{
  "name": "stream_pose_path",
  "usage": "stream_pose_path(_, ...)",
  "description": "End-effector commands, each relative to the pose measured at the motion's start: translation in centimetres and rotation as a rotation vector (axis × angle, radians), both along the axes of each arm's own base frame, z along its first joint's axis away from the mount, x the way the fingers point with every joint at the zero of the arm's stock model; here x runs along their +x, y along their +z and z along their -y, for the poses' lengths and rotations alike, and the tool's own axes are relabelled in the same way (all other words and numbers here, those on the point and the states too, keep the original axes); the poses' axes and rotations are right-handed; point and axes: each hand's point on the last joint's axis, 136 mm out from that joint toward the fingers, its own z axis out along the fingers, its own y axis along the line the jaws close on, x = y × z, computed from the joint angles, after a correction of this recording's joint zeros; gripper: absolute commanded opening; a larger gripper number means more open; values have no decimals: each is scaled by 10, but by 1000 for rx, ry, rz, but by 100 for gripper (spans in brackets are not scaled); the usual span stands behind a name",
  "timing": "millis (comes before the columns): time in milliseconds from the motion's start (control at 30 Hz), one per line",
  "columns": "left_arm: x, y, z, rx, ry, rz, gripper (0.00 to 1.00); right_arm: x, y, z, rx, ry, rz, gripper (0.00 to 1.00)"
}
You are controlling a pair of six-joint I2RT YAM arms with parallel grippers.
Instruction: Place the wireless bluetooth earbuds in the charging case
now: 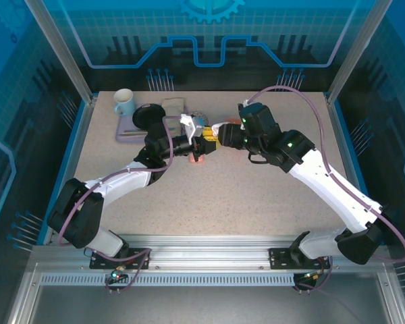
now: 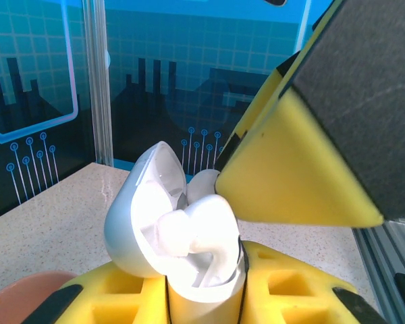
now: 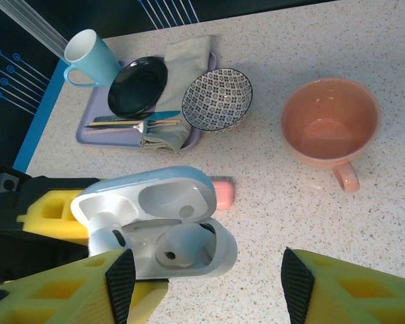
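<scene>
My left gripper [image 2: 202,293] is shut on the white charging case [image 3: 158,223], holding it above the table with the lid swung open. One white earbud [image 3: 179,246] lies in the case's right well. A second white earbud [image 3: 104,229] stands up out of the left side, right by one of my right gripper's yellow fingers [image 3: 115,287]. My right gripper [image 3: 206,283] is open and hovers just over the case with nothing between its pads. From above, both grippers [image 1: 201,140] [image 1: 219,138] meet at the table's middle back. The left wrist view shows the earbud [image 2: 179,233] under the right gripper's finger [image 2: 297,182].
A small pink rounded object [image 3: 223,194] lies on the table behind the case. A peach cup [image 3: 331,128] stands to the right. At the back left a lilac tray [image 3: 88,131] holds a blue mug [image 3: 88,57], black plate [image 3: 138,88], cutlery and a napkin, with a patterned bowl beside it.
</scene>
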Motion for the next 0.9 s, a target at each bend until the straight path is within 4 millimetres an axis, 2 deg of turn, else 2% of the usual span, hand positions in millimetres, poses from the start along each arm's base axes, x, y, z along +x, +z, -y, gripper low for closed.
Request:
stream_pose_path(0, -4, 18, 3, -30, -29, 51, 0, 4, -9, -1, 0, 1, -25, 62)
stream_pose_path(167, -4, 17, 3, -30, -29, 48, 0, 4, -5, -12, 25, 44, -28, 61)
stream_pose_path(467, -4, 15, 2, -28, -24, 45, 0, -3, 14, -31, 58, 99, -1, 60)
stream_pose_path(700, -4, 14, 3, -27, -26, 46, 0, -6, 12, -43, 57, 123, -3, 60)
stream_pose_path(867, -4, 13, 2, -26, -26, 43, 0, -5, 19, -37, 42, 90, 37, 61)
